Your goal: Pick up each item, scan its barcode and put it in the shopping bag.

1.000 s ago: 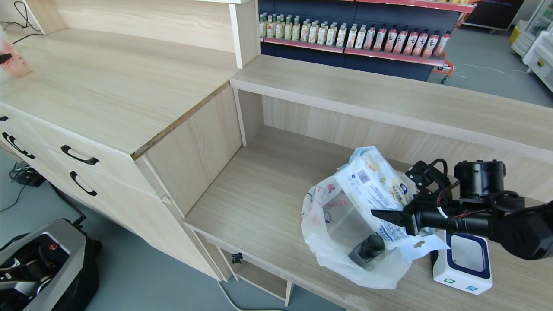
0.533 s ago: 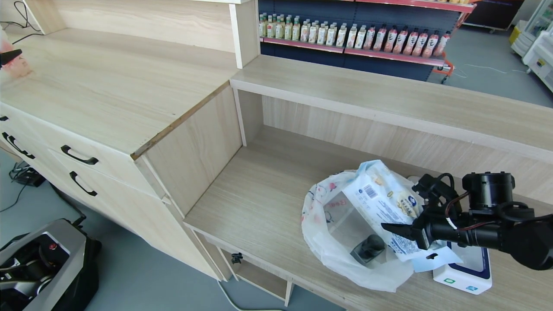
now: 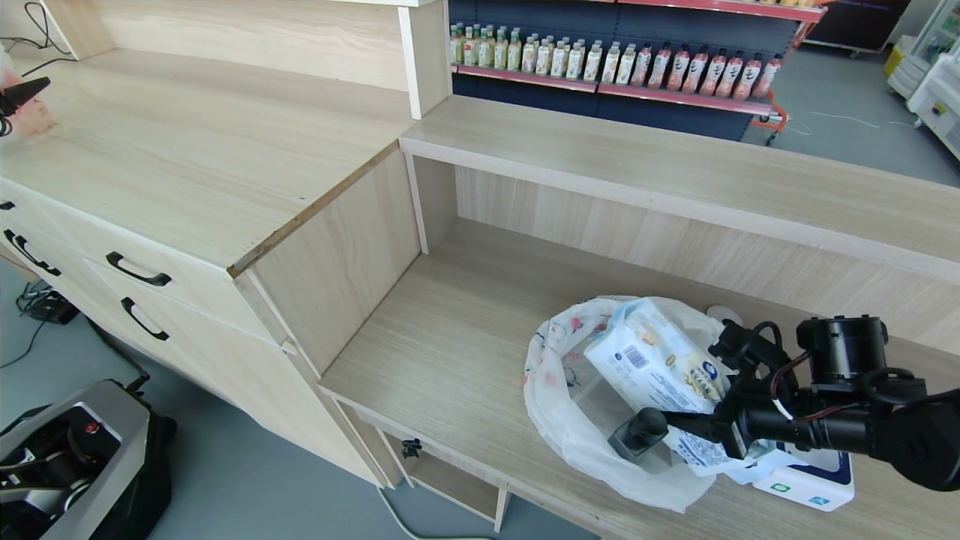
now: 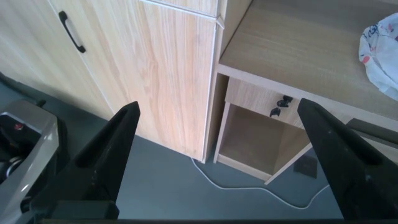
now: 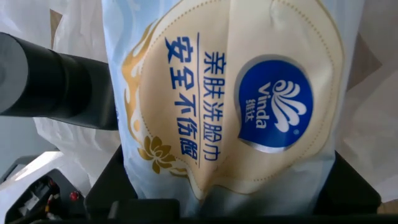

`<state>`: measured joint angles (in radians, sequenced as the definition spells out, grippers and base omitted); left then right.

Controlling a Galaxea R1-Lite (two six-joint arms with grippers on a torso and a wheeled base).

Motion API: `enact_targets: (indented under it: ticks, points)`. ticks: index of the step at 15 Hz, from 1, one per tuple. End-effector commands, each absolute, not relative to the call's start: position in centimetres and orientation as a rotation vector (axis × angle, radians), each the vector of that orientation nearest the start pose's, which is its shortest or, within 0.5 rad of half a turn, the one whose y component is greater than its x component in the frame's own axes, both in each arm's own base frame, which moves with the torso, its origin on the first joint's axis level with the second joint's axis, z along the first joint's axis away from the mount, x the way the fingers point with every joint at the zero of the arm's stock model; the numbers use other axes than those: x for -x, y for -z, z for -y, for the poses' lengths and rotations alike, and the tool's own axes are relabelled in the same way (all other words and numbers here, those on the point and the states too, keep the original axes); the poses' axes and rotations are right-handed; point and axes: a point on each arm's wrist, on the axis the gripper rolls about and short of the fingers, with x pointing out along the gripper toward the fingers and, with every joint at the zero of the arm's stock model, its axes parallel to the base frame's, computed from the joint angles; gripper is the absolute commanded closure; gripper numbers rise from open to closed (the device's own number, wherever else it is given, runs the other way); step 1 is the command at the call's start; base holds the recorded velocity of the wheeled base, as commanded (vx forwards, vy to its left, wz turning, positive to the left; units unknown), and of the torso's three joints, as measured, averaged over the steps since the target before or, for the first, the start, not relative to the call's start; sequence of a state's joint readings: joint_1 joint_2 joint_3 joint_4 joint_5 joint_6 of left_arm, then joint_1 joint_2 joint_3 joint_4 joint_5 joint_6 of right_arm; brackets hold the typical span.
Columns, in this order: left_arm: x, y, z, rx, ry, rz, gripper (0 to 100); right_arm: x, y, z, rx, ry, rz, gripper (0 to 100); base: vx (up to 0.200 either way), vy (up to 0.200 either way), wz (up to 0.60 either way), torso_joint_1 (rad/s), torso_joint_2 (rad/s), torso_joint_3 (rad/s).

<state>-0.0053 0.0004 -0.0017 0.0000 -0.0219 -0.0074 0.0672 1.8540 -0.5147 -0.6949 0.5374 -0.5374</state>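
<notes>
Right pincer [image 3: 701,424]: closed onto a white and pale-blue plastic-wrapped tissue pack [image 3: 664,364], one dark finger [image 3: 686,424] lying along the pack's near face, the other hidden behind it. In the right wrist view the pack [image 5: 230,93] sits tight between the two fingers. The pack is tilted, barcode face up, across the open mouth of a thin white plastic shopping bag with pink prints [image 3: 559,420]; cannot tell whether it touches the bag's bottom. At 9 o'clock of the fingertip, inside the bag, a dark grey block with a round black knob [image 3: 639,435], just beside the finger. At 4 o'clock of the bag, touching its edge, a white box-shaped barcode scanner with a dark blue window frame [image 3: 806,487], partly under the pack and arm. Bag and scanner stand on the pale wood worktop [image 3: 450,352], at 4 to 5 o'clock in the head view. Left pincer [image 4: 217,146]: fingers spread wide, nothing between them, hanging over grey floor [image 4: 186,193] beside the pale wood cabinet [image 4: 168,68], well apart from the bag.
</notes>
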Motion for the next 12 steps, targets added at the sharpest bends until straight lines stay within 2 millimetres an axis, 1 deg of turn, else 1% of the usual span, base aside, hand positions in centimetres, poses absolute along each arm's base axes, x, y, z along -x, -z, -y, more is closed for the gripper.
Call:
enact_targets:
  ticks: [1,7,12]
  points:
    - [2.29,-7.59,0.04,0.008,0.026,0.001,0,-27.57,-7.36,-3.02,0.357,-0.739,-0.464,100,0.0,0.0,0.0,0.0,0.0,0.0]
    - [2.29,-7.59,0.04,0.008,0.026,0.001,0,-27.68,-7.24,-2.77,0.355,-0.731,-0.468,100,0.0,0.0,0.0,0.0,0.0,0.0]
    - [2.29,-7.59,0.04,0.008,0.026,0.001,0,-27.91,-7.83,-3.2,0.347,-0.767,-0.427,100,0.0,0.0,0.0,0.0,0.0,0.0]
